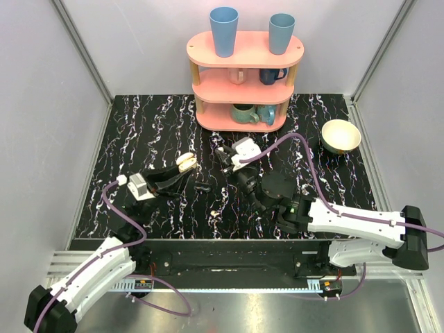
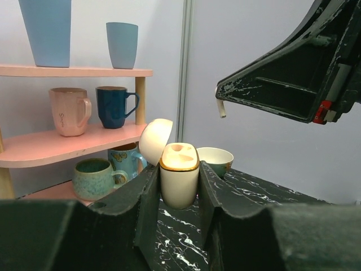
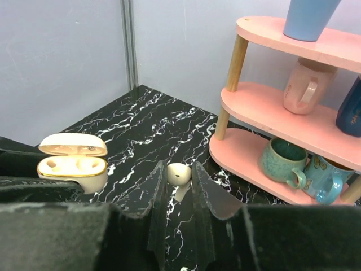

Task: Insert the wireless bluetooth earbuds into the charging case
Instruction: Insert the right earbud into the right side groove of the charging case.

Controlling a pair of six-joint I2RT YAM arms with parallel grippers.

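- Top view: the left gripper (image 1: pixel 182 171) is clamping the charging case (image 1: pixel 186 162) above the bench (image 1: pixel 139 132), left of its middle. The lid is standing open so the sockets are facing up. The right gripper (image 1: pixel 225 154) is hovering near it, toward the middle.
- Left wrist view: the left gripper's fingers (image 2: pixel 148 186) are squeezing the case's sides, holding it upright as a steady target. A white earbud (image 2: pixel 221 108) stem is poking from the right gripper's tip, above and apart from the case.
- Right wrist view: the right gripper is pinching that earbud between nearly closed fingers. The open case is sitting near on the left, and its sockets appear empty.

Charging case (image 2: pixel 179 180) is cream, gold-rimmed; earbud (image 3: pixel 179 174) white; table (image 1: pixel 152 132) black, white-veined.
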